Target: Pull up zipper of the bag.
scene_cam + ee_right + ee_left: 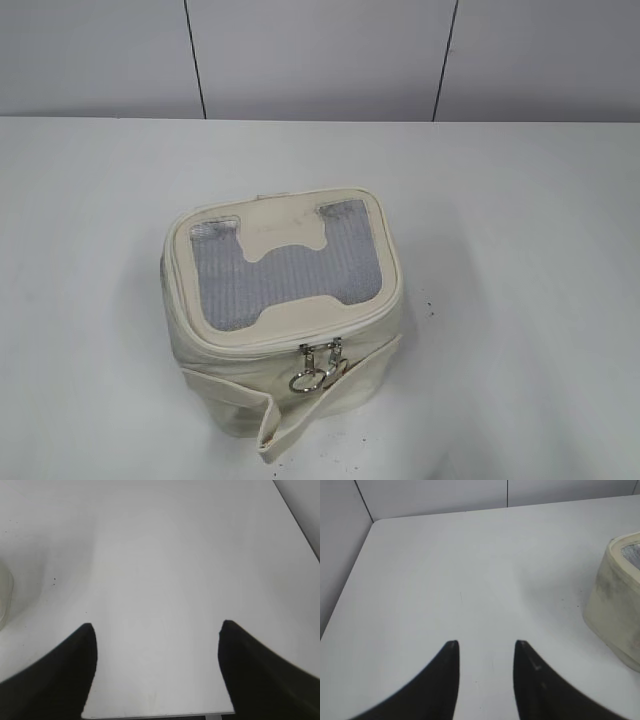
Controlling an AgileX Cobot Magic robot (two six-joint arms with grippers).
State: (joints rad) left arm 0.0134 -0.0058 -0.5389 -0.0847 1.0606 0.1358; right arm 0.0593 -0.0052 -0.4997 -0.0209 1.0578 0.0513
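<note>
On white table (pixel 540 300), unlabelled bag (pixel 285 320), zipper (pixel 318 362) sliders together; left gripper (pixel 486 645) and right gripper (pixel 155 625) spread, empty.

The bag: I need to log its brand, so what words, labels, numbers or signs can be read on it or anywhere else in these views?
None can be read: the bag bears no print, only a plain H-shaped patch on its mesh window.
The table and the wall show no text.

Bare lab-style test bench: plain white table (pixel 540 250) against seamed grey wall panels (pixel 320 55)
</note>
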